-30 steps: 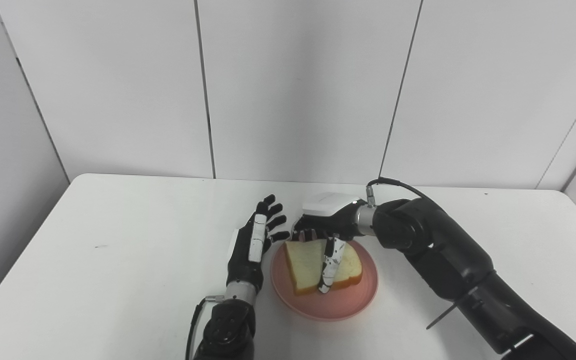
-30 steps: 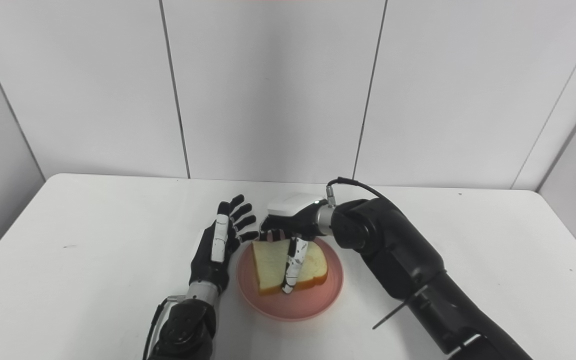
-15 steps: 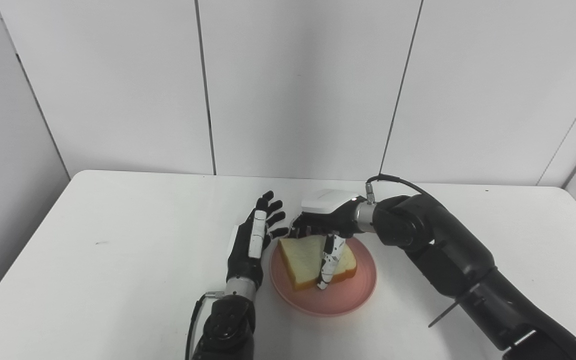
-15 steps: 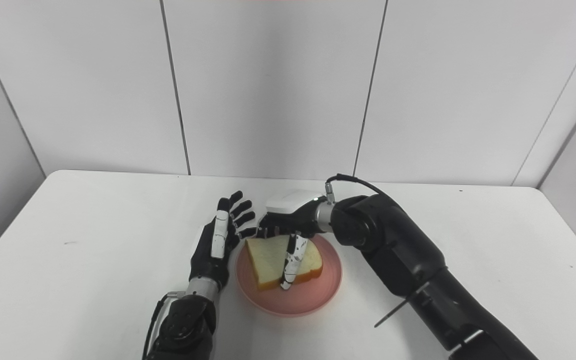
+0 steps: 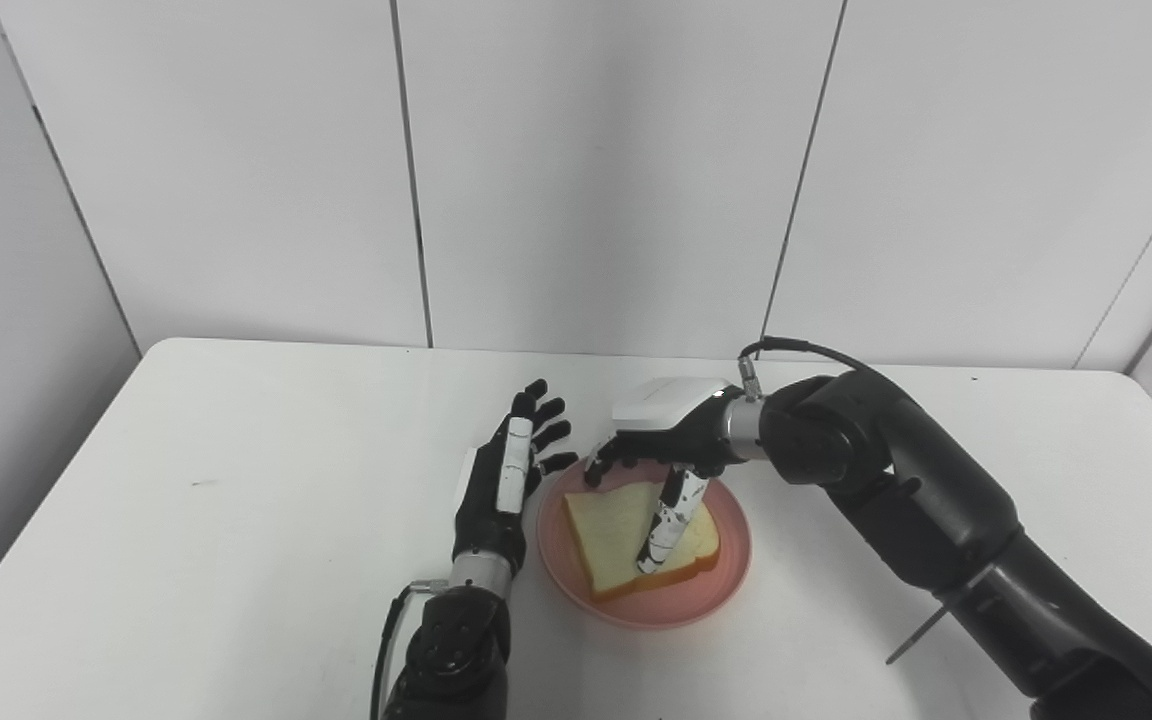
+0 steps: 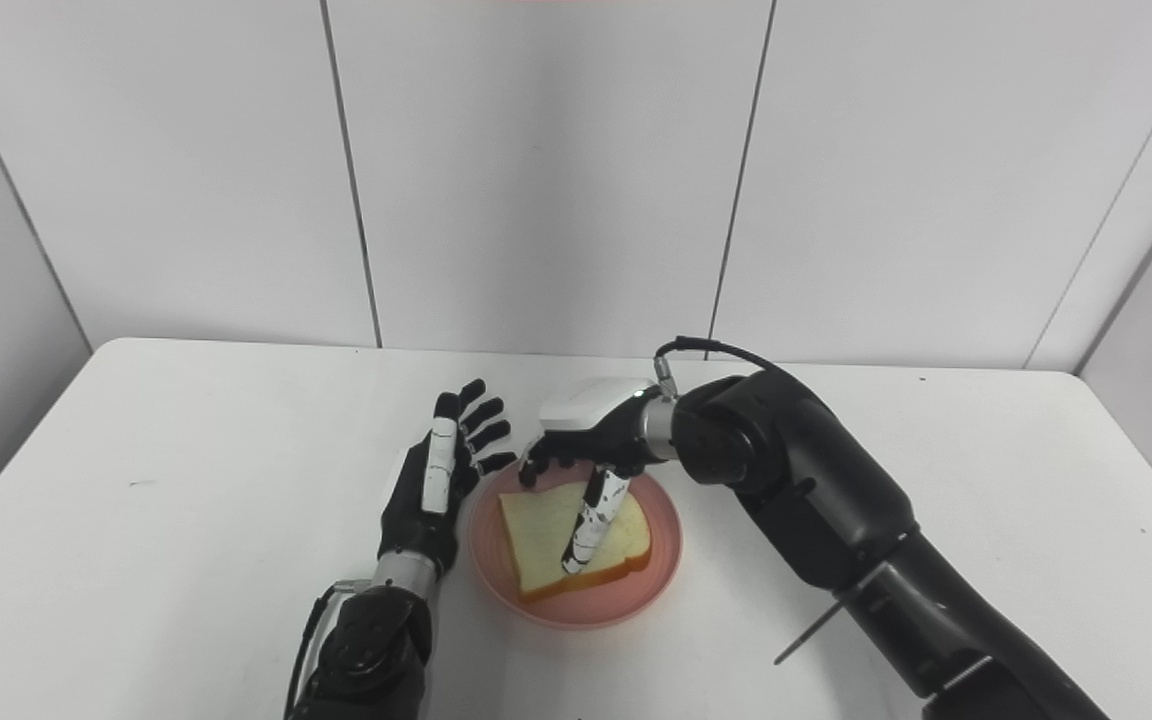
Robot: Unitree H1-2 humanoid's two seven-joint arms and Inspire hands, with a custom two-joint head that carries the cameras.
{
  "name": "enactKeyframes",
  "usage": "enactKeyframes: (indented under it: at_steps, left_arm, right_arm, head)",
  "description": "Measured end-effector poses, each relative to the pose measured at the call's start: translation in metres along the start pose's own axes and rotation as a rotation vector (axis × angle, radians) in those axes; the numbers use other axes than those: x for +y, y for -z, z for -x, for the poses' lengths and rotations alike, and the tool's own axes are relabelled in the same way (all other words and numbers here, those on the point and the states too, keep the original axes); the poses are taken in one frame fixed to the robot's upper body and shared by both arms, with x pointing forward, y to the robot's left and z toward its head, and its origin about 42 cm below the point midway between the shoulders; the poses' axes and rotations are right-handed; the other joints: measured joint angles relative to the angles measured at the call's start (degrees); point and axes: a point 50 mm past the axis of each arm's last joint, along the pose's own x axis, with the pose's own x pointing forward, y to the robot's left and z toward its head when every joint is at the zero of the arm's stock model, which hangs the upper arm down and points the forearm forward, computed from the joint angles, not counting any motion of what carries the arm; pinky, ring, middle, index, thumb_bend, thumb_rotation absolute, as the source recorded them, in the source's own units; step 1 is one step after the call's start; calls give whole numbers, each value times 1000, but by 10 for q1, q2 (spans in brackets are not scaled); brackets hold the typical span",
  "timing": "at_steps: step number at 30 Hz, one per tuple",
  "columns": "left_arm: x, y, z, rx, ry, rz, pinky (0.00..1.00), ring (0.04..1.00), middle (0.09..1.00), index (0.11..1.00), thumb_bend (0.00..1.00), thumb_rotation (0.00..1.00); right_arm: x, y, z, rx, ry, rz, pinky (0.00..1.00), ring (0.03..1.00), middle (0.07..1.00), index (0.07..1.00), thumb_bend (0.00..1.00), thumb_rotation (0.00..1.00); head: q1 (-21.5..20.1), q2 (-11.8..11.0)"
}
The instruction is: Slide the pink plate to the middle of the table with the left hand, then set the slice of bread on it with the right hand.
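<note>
The pink plate (image 5: 721, 598) sits near the middle of the white table. On it lies the slice of bread (image 5: 608, 532), flat, with a brown crust along its near edge. My right hand (image 5: 671, 432) hovers over the plate's far side, open. Its fingers curl just above the bread's far edge, and its thumb points down over the slice's right half. My left hand (image 5: 501, 485) stands open and upright beside the plate's left rim, fingers spread, holding nothing.
The white table (image 5: 236, 500) runs to a white panelled wall at the back. My right forearm (image 5: 936, 540) crosses the table's right half from the bottom right corner.
The bread has settled lower onto the plate, and my right hand's fingers have come off its far edge and shifted slightly right. The left hand has stayed put.
</note>
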Motion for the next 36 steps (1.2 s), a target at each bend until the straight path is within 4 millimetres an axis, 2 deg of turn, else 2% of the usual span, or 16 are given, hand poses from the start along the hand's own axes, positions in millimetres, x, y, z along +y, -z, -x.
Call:
enactKeyframes:
  at_steps: [3, 7, 12, 15, 19, 25, 28, 30, 33, 36]
  left_arm:
    - [0, 0, 0, 0, 0, 0, 701, 846, 864, 867, 980, 1000]
    - [1, 0, 0, 2, -2, 1, 705, 844, 862, 867, 988, 1000]
    - [0, 0, 0, 3, -2, 1, 707, 842, 864, 870, 981, 1000]
    - [1, 0, 0, 4, -3, 1, 707, 845, 859, 868, 978, 1000]
    - [1, 0, 0, 5, -3, 1, 703, 846, 862, 866, 973, 1000]
    - [2, 0, 0, 5, -4, 0, 702, 843, 869, 865, 979, 1000]
    - [1, 0, 0, 4, -2, -1, 698, 835, 865, 868, 980, 1000]
    - [2, 0, 0, 4, -3, -1, 710, 834, 865, 869, 982, 1000]
    - [2, -2, 0, -2, -5, 1, 723, 835, 864, 869, 985, 1000]
    - [4, -3, -1, -4, -7, 3, 705, 823, 860, 867, 990, 1000]
  right_arm:
    - [-4, 0, 3, 7, -9, 15, 790, 864, 863, 814, 1000, 491]
    - [-10, -2, 10, 7, -3, 42, 942, 934, 898, 836, 1000, 507]
    - [-18, 2, 28, 7, 38, 46, 957, 959, 916, 837, 1000, 512]
    - [-26, 8, 43, 7, 83, 28, 988, 959, 944, 857, 1000, 546]
    - [-30, 20, 56, 14, 117, -12, 999, 961, 942, 858, 1000, 544]
    - [-33, 38, 70, 25, 182, -77, 943, 945, 912, 860, 1000, 556]
    - [-21, 50, 69, 22, 229, -157, 898, 919, 881, 856, 1000, 544]
    - [-6, 57, 66, 15, 249, -216, 823, 890, 864, 848, 1000, 552]
    - [26, 70, 60, -14, 309, -322, 781, 879, 860, 850, 1000, 590]
    - [59, 78, 55, 5, 350, -376, 791, 880, 876, 871, 1000, 688]
  head:
    - [0, 0]
    - [-2, 0]
    - [-2, 0]
    - [-3, 0]
    - [-3, 0]
    - [-3, 1]
    - [-4, 1]
    - [-4, 1]
    - [-1, 1]
    - [0, 1]
